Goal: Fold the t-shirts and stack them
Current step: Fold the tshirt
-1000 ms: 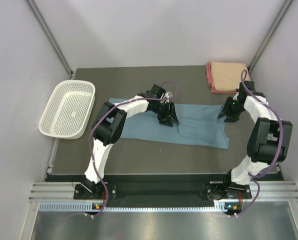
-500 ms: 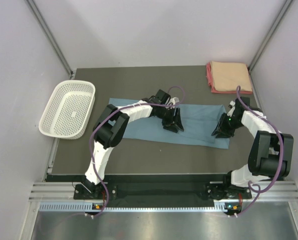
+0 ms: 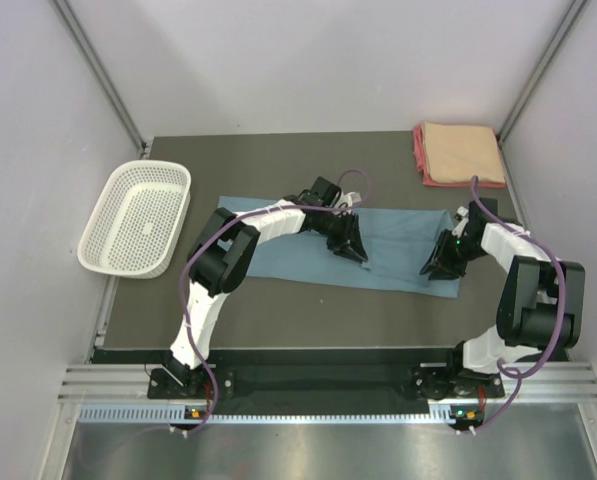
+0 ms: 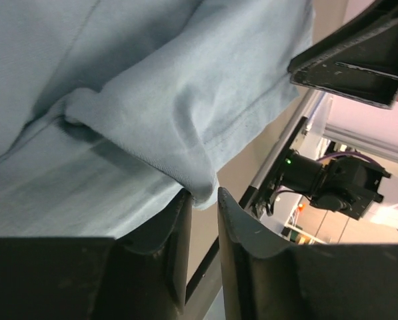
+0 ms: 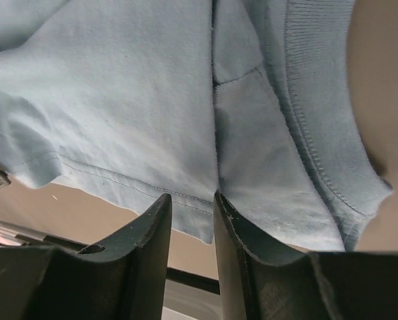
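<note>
The blue-grey t-shirt (image 3: 398,245) lies spread flat across the middle of the table. My left gripper (image 3: 353,250) is down on its middle, near the front hem. In the left wrist view a folded corner of the shirt (image 4: 152,87) sits between the narrow fingertips of the left gripper (image 4: 203,195), closing on it. My right gripper (image 3: 436,268) is at the shirt's right front corner. In the right wrist view the right gripper (image 5: 192,197) has the stitched hem of the shirt (image 5: 119,100) between its part-open fingertips. A folded peach t-shirt (image 3: 460,145) lies on a pink-red one (image 3: 420,160) at the back right corner.
A white mesh basket (image 3: 113,215) stands at the left edge of the table. Grey walls close in both sides and the back. Purple cables loop over both arms.
Both grippers moved toward the shirt's near hem, the right one down and left, the left one slightly right. The left jaws narrowed onto the cloth.
</note>
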Robot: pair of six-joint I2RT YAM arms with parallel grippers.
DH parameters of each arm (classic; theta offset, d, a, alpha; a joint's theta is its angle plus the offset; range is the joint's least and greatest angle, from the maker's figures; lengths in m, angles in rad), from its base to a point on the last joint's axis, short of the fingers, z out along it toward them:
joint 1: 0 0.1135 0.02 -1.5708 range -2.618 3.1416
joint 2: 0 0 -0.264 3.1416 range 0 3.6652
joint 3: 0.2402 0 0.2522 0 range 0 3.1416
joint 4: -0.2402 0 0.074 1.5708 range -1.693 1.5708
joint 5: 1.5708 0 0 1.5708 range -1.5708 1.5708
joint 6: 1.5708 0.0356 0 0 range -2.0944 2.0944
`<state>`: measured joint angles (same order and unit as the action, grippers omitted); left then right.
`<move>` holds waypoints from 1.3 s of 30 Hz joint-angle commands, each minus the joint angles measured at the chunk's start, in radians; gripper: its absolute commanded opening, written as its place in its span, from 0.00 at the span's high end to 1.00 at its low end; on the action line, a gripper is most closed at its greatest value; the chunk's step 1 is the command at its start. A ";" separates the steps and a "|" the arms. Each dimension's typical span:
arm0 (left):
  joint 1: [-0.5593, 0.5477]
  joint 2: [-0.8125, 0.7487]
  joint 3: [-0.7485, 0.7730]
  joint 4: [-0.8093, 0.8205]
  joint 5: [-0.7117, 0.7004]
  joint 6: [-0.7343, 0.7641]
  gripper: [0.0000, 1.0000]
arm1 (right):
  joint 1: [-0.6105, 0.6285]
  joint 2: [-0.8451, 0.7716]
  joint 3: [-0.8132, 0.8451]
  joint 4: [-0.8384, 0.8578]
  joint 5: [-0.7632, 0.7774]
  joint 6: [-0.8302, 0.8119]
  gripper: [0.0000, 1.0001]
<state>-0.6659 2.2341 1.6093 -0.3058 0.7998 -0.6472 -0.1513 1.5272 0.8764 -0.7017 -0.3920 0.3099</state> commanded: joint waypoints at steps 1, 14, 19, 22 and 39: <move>-0.003 -0.018 -0.003 0.070 0.067 -0.035 0.76 | -0.004 -0.041 -0.002 -0.015 0.033 -0.009 0.68; 0.012 0.018 0.037 -0.127 0.018 -0.019 0.84 | -0.021 -0.070 -0.065 -0.010 0.009 -0.025 0.66; 0.012 0.028 0.040 -0.153 -0.005 -0.014 0.84 | -0.031 -0.065 -0.063 0.010 0.010 -0.017 0.84; 0.015 0.038 0.046 -0.182 -0.020 -0.003 0.84 | -0.045 -0.084 -0.056 -0.008 0.031 -0.025 1.00; 0.019 0.027 0.141 -0.363 -0.142 0.138 0.53 | -0.054 -0.124 0.001 -0.114 0.105 -0.069 0.75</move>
<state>-0.6563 2.3047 1.7069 -0.5667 0.7551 -0.6125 -0.1932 1.4284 0.8173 -0.7818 -0.3176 0.2623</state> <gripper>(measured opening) 0.453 0.230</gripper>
